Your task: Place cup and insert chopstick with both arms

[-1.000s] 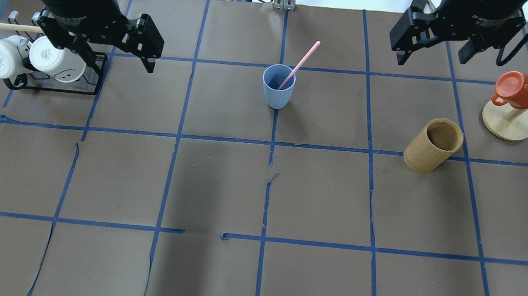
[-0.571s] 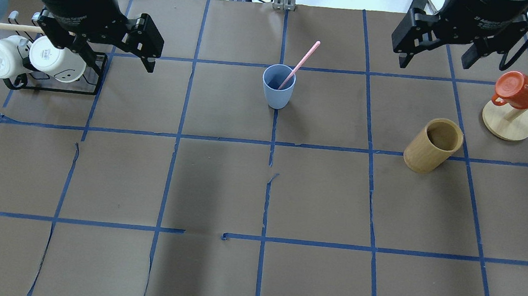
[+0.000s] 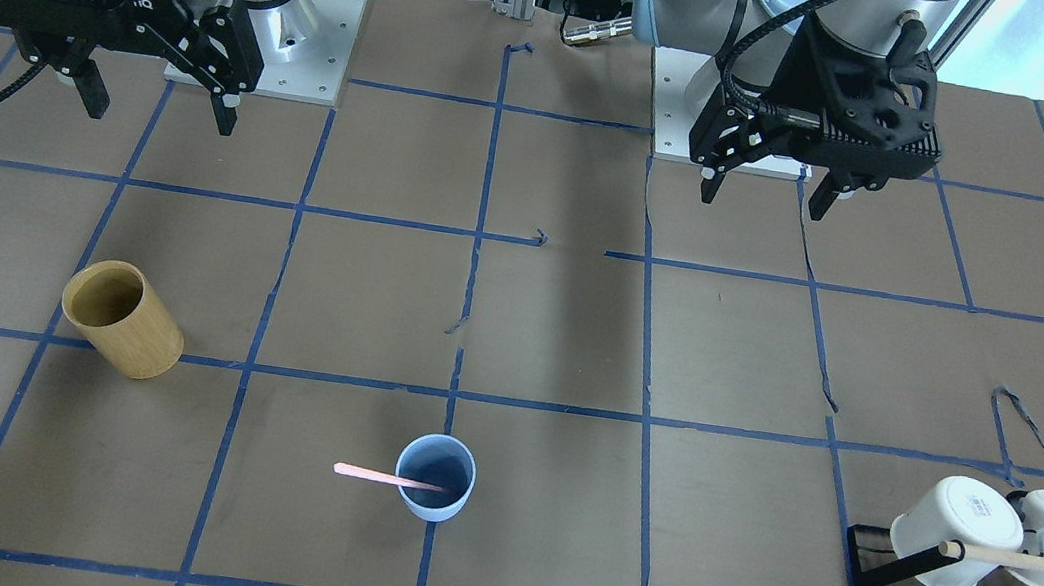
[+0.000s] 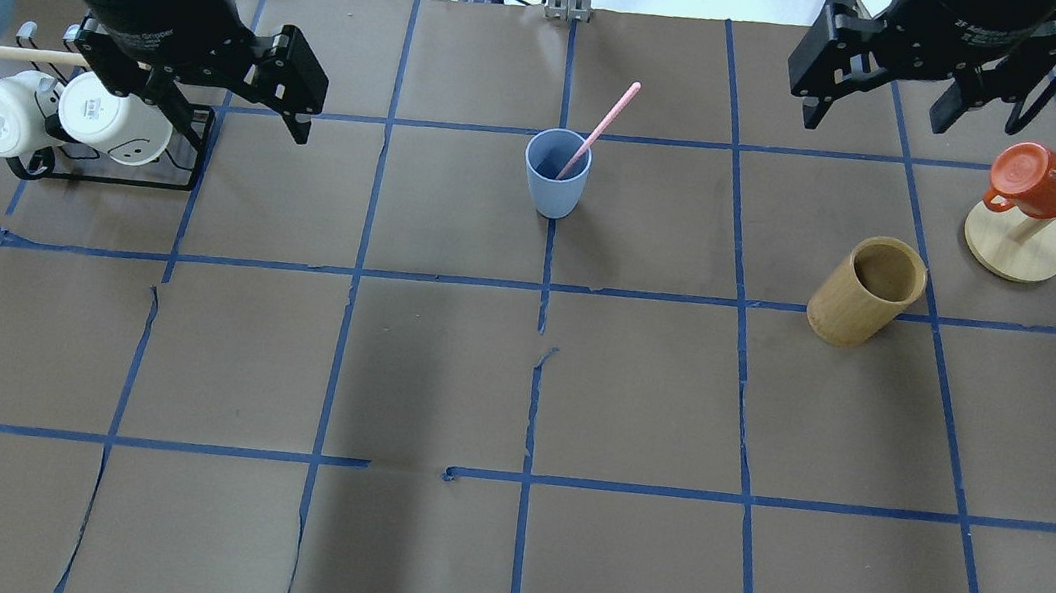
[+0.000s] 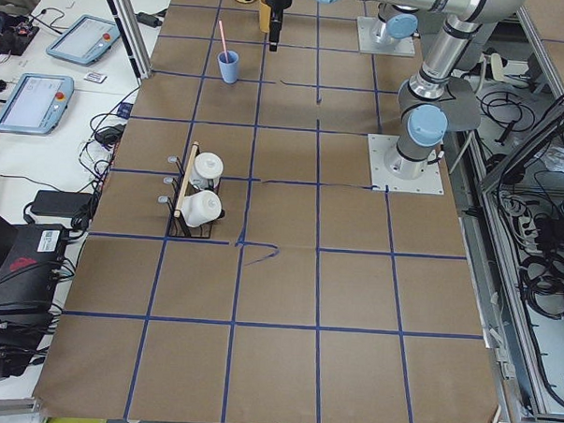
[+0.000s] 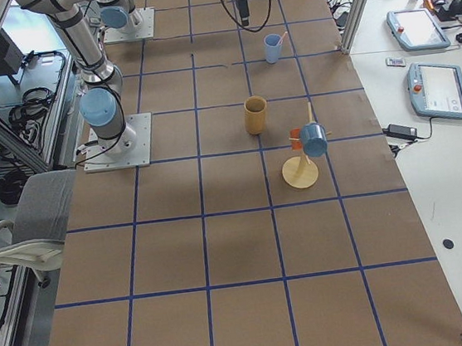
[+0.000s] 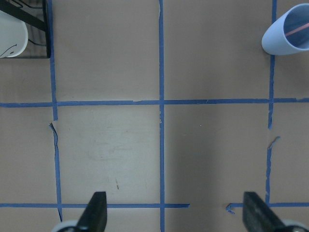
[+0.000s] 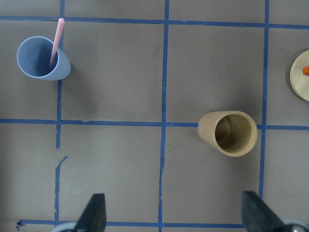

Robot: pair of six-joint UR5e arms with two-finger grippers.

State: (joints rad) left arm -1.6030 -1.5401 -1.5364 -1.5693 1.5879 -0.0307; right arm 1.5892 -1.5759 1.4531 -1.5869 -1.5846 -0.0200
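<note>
Small white letters stand on the black body of the right gripper, on the right side of the table. They say "2F Adaptive". The end of that line is too small to read. The left gripper, on the left side, has no white letters that can be made out. A white cup on the far left has tiny dark print on its bottom, too small to read.

Brown table gridded in blue tape — grey chair beside
</note>
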